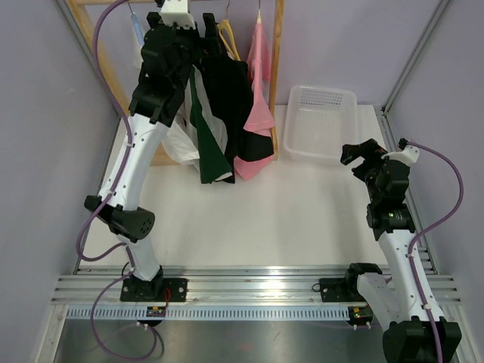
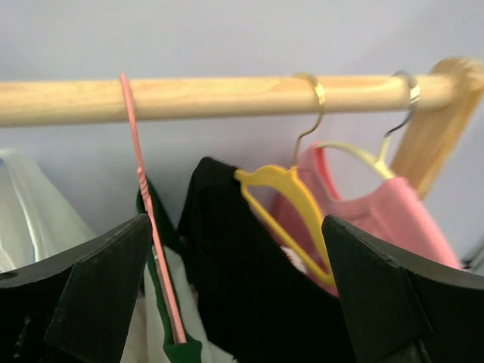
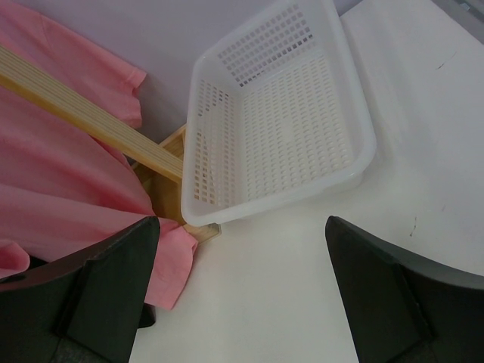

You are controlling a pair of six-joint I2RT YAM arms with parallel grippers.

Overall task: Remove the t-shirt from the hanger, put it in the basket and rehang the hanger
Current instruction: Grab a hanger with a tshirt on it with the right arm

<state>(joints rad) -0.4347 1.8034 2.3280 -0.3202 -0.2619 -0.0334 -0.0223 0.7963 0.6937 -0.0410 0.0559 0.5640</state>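
White table (image 1: 302, 219), lilac walls (image 1: 340, 38). Wooden rail (image 2: 227, 97) carries the black t-shirt (image 2: 227, 287) on a yellow hanger (image 2: 291, 198), between a pink shirt (image 2: 420, 219) and a green-white garment (image 1: 206, 132). Left gripper (image 2: 234, 234) spread wide in front of the t-shirt, gripping nothing. Right gripper (image 3: 242, 227) spread wide above the table, near a white mesh basket (image 3: 280, 121).

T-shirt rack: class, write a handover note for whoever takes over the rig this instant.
Left gripper: open, empty, up at the rail, facing the black shirt on its yellow hanger.
Right gripper: open, empty, over the table by the basket.
Done: one shoulder of the black shirt is off its hanger; every garment hangs on the rail.
Left: grip the shirt, work it off its hanger.
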